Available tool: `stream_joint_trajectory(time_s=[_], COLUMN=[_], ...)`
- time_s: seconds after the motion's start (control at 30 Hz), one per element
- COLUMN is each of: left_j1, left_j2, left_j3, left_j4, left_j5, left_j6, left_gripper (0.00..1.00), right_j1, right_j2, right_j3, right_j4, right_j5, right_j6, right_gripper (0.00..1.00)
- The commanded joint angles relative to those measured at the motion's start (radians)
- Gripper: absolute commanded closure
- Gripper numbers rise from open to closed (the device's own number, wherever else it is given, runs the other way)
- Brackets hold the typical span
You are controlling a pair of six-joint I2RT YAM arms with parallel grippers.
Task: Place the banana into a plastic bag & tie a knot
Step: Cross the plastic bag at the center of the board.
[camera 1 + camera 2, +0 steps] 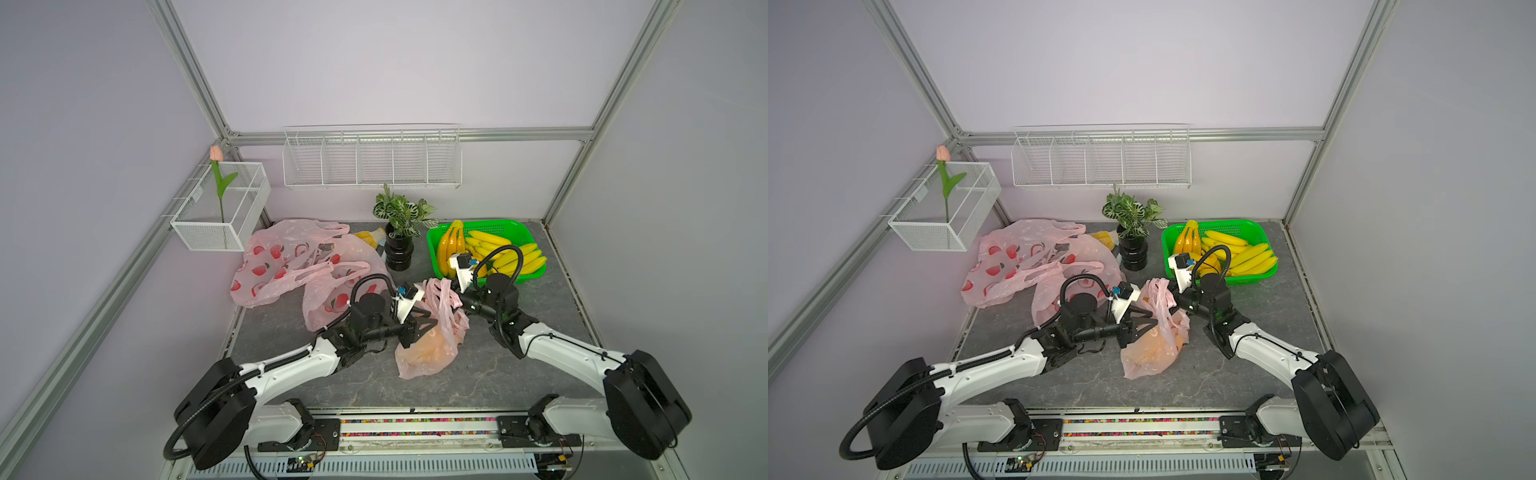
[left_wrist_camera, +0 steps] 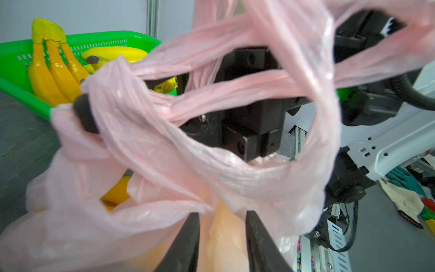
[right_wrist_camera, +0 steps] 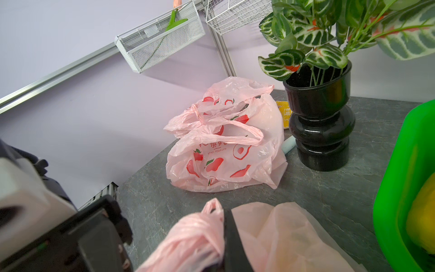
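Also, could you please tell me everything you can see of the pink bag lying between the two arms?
The bag is thin, see-through pink plastic, crumpled, lying on the grey table between the arms. A yellow banana shows through its lower part. Its handles stand up, bunched into strands that cross over each other. The right claw is shut on the handles; the left claw has its jaws apart at the bag's neck.

bright, even light, soft shadows; top views bow at edges; pink bag [image 2: 141, 141] blurred near left wrist.
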Motion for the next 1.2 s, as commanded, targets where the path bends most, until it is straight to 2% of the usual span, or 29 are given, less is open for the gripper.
stream_joint_trajectory(time_s=[0.0,0.1,0.13,0.23,0.3,0.4,0.6,0.7,0.9,1.07,1.17], left_j1=[-0.004,0.004,0.014,0.063,0.078,0.081,0.080,0.081,0.081,0.083,0.086], left_j2=[-0.115,-0.249,-0.281,-0.302,-0.252,-0.161,-0.044,-0.011,0.020,0.032,0.033], left_j3=[-0.056,-0.059,-0.054,-0.018,0.031,0.095,0.121,0.120,0.132,0.122,0.116], left_j4=[-0.103,-0.212,-0.225,-0.211,-0.207,-0.214,-0.098,-0.058,-0.029,-0.008,0.012], left_j5=[-0.101,-0.282,-0.300,-0.271,-0.223,-0.197,-0.121,-0.119,-0.105,-0.130,-0.134], left_j6=[-0.035,-0.103,-0.110,-0.136,-0.140,-0.164,-0.273,-0.305,-0.326,-0.345,-0.363], left_gripper=[0.55,0.54,0.54,0.61,0.69,0.75,0.75,0.75,0.83,0.80,0.75], right_j1=[-0.005,-0.004,-0.004,-0.005,-0.005,-0.004,-0.001,0.001,0.002,0.003,0.005], right_j2=[0.003,0.002,0.002,0.000,-0.002,0.002,0.013,0.014,0.015,0.027,0.031], right_j3=[-0.019,-0.014,-0.012,-0.007,-0.008,-0.005,-0.008,-0.015,-0.030,-0.036,-0.042], right_j4=[0.039,0.029,0.025,0.012,0.010,0.013,0.040,0.055,0.088,0.116,0.135], right_j5=[-0.041,-0.055,-0.060,-0.069,-0.069,-0.073,-0.092,-0.099,-0.110,-0.130,-0.139], right_j6=[0.001,-0.013,-0.019,-0.028,-0.031,-0.030,-0.019,-0.017,-0.016,-0.013,-0.010], right_gripper=[0.93,0.93,0.93,0.93,0.93,0.93,0.93,0.93,0.93,0.93,0.93])
